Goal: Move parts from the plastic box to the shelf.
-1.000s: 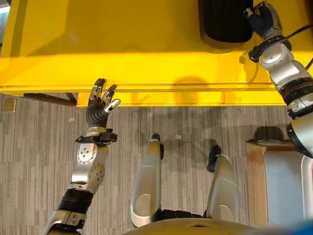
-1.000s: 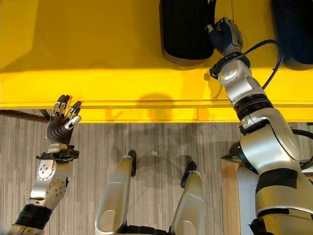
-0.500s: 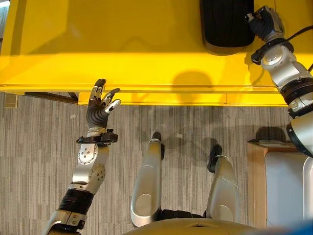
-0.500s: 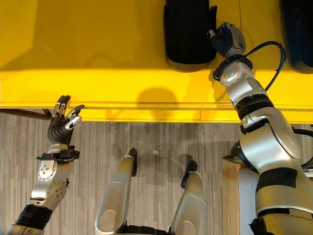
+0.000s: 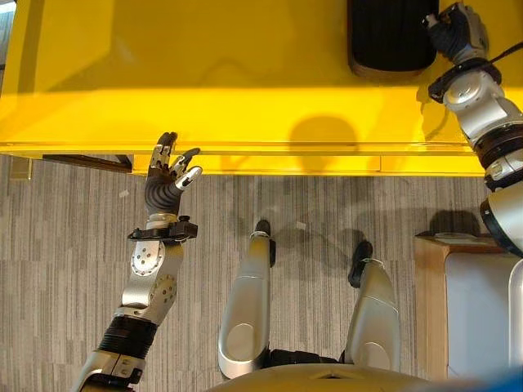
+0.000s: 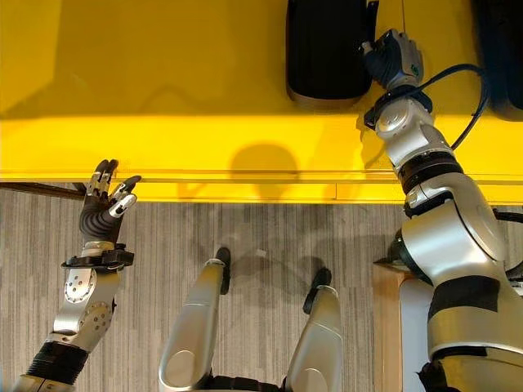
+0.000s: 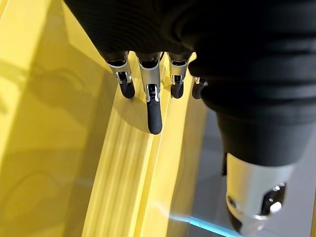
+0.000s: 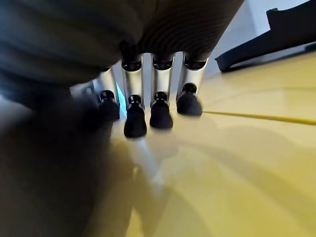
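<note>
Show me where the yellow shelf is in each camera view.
Left eye: shelf across the top.
Right eye: across the top too.
Left wrist: past the fingers of the left hand.
Right wrist: below the fingertips of the right hand.
Landmark: the black part by the right hand, in both eye views.

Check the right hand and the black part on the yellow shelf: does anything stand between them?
Nothing visible does. The right hand sits directly against the black part's right side on the yellow shelf. Another dark part lies farther right, out of the way.
</note>
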